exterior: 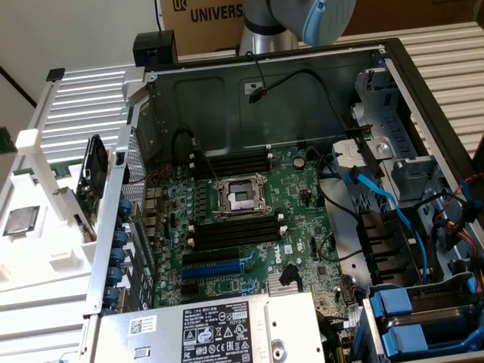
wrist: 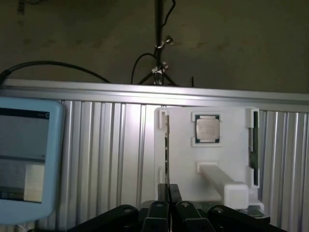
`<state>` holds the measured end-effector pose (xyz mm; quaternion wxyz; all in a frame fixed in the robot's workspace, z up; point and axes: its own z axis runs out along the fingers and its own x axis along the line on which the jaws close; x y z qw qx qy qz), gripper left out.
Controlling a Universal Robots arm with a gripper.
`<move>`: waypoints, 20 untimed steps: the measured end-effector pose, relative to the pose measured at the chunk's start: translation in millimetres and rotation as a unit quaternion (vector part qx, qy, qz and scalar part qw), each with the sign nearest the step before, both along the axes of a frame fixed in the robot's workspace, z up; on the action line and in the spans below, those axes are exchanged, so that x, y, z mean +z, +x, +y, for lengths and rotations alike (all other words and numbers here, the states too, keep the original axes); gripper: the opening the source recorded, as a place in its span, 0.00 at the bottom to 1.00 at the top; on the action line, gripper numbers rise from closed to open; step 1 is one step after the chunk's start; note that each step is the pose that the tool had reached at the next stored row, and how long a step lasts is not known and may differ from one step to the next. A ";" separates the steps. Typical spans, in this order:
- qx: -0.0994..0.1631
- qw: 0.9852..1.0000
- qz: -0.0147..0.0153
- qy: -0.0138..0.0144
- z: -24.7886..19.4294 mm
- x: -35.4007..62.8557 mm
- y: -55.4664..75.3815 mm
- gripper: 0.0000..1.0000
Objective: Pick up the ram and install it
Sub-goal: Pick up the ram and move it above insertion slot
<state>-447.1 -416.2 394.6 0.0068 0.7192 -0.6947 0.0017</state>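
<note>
A: Largest entry first?

B: One computer case (exterior: 212,98), side panel off, taking the centre and right of the exterior frame. Inside lies a green motherboard (exterior: 302,219), with long black slots on either side of its square socket.

A: Next down?

B: One robot arm (exterior: 302,15), top centre of that frame, above the case's back wall. Then one white holder (exterior: 45,265) at the far left, just beside the case.

A: And the ram (wrist: 166,145)?

B: A long, narrow stick held on edge in the gripper, out of its slot along one side of the white holder. The wrist view meets it edge-on, so it reads as a thin dark line, and its chips and sticker cannot be made out. A second stick (wrist: 252,140), green, stands in the opposite side slot.

A: Smallest pieces?

B: One processor (wrist: 207,129), square and silver-topped, in a pocket between the two sticks. One gripper (wrist: 169,189), jaws closed on the ram, which is held between its tips.
</note>
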 end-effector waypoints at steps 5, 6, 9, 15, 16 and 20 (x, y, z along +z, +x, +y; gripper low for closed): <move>0.000 1.000 0.001 0.000 -3.1 18.3 10.1 0.12; 0.000 1.000 0.001 0.000 -3.6 21.4 12.3 0.12; 0.000 1.000 0.001 0.001 -5.1 28.6 20.4 0.12; 0.000 1.000 0.002 0.006 -7.6 36.7 40.6 0.12; 0.000 1.000 0.003 0.007 -7.9 37.7 43.9 0.12; 0.000 1.000 0.003 0.010 -9.4 41.6 57.4 0.12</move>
